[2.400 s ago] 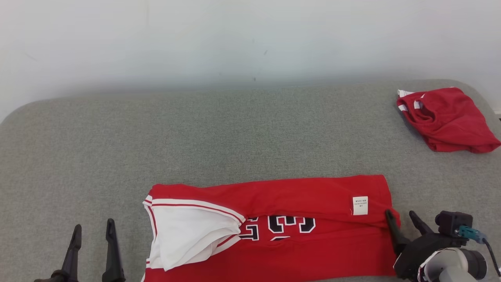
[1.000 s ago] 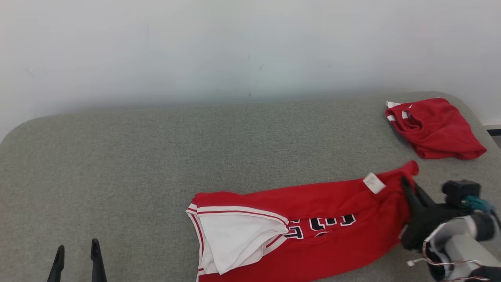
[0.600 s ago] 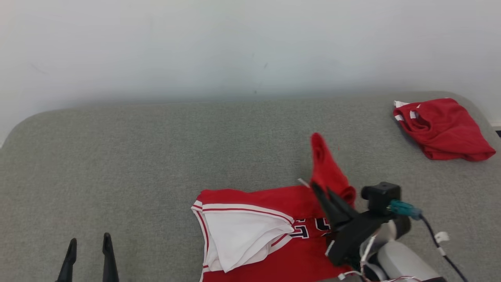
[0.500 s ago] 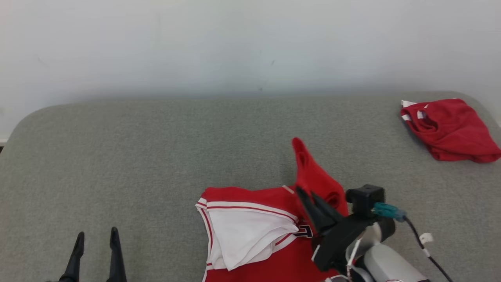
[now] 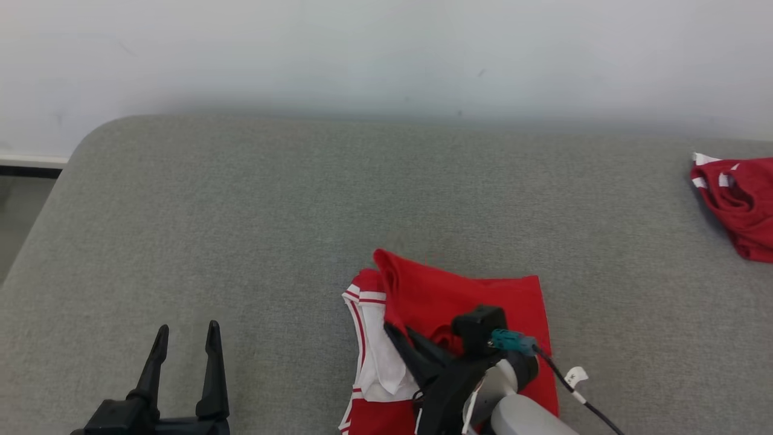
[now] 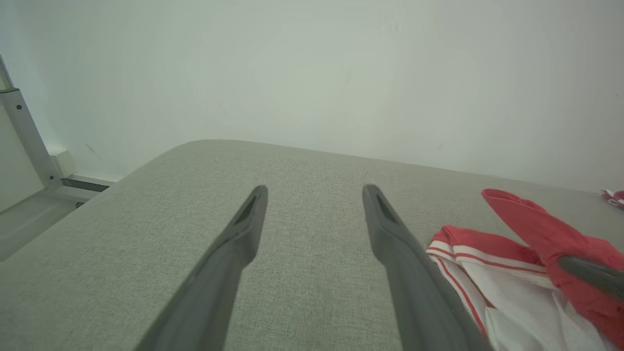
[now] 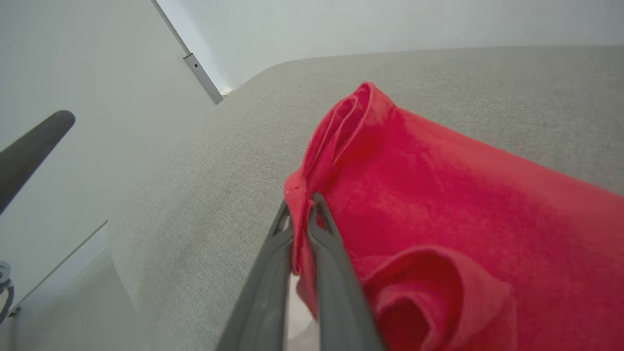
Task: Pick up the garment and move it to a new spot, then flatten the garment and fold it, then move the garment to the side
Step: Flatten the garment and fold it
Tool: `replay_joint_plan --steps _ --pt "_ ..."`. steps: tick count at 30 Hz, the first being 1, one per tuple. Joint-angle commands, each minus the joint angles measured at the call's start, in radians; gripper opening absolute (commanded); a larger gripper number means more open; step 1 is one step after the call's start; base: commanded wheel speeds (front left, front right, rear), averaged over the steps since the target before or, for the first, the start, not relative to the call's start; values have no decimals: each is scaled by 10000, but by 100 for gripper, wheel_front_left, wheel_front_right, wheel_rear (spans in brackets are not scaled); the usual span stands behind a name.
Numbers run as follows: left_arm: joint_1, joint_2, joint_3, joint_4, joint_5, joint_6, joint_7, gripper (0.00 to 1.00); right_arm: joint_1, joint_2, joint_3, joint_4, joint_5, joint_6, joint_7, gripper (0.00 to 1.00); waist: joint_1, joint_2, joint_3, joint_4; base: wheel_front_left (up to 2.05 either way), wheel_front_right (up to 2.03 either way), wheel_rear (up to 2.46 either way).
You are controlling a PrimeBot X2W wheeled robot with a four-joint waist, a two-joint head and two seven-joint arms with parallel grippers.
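Your right tool clamps the folded-over edge of the red jersey, at the counter's near side. Left tool spread, empty, well apart. Open counter left and behind; another red cloth at the far right edge.

We see a red shirt with a white lining and white-and-red striped trim along its edge. The surface is a flecked grey, and the wall is a pale off-white. The second shirt is red too, with white bands. Our left gripper and right gripper are black, and the plug is teal.
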Motion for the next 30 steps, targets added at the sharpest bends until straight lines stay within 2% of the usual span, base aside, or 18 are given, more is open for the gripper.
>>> replay_joint_plan --steps 1,7,8,9,10,11,22,30 --pt "-134 -15 -12 33 -151 29 -31 100 -34 128 128 80 44 -29 -16 0 -1 -1 137 183 0 0 0" --pt "-195 -16 -5 104 -183 71 -31 100 -164 293 423 872 115 -29 -77 0 -1 -1 168 219 0 0 0" --pt "-200 -16 -2 123 -191 73 -31 100 -213 307 448 1048 128 -29 -110 6 -1 -1 156 218 0 0 0" --pt "-206 -15 7 146 -199 75 -31 100 -268 329 495 1189 130 -29 -197 36 -1 -1 139 213 0 0 0" --pt "-206 -15 7 146 -199 75 -31 100 -268 329 495 1189 130 -29 -197 36 -1 -1 139 213 0 0 0" --pt "-202 -16 17 165 -207 78 -31 100 -284 352 556 1298 183 -29 -246 100 -1 -1 111 201 0 0 0" --pt "149 -17 283 308 -152 49 -31 100 -359 387 1282 767 1528 -29 -1010 100 -1 -1 -392 -205 0 0 0" --pt "369 -16 429 264 -76 10 -31 100 -211 -262 1251 -313 1762 -29 -1807 100 -1 -1 -652 -452 0 0 0"
